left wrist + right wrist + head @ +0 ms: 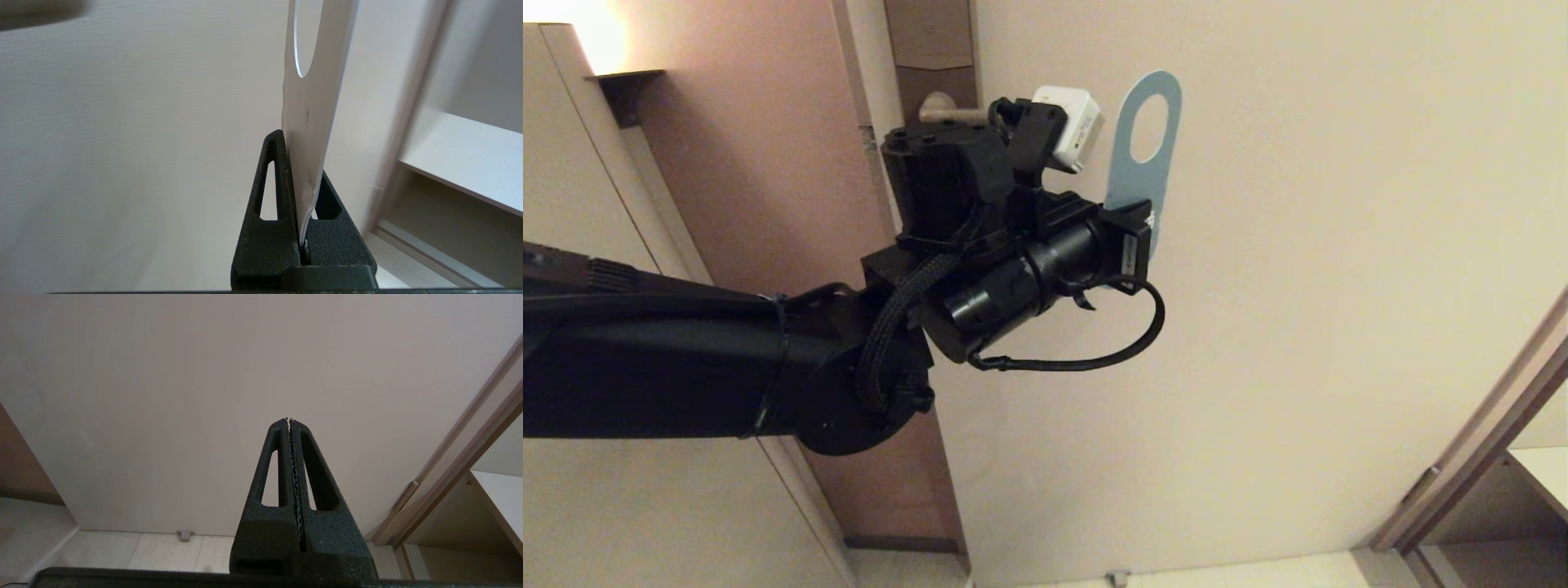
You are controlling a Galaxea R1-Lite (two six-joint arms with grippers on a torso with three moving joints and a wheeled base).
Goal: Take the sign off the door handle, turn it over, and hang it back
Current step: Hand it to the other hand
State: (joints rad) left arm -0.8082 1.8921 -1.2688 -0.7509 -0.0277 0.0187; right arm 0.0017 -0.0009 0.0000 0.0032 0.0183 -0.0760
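Sign pinched by its lower end in our left gripper, blue face toward us, off the door handle and just beside it; we should rotate slowly, grip firm, while our right gripper idles, jaws pressed together.

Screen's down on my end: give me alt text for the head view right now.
The left gripper is shut on the lower end of the sign, holding it upright, blue face showing, off to the right of the door handle. Its oval hole is empty, pale door behind.
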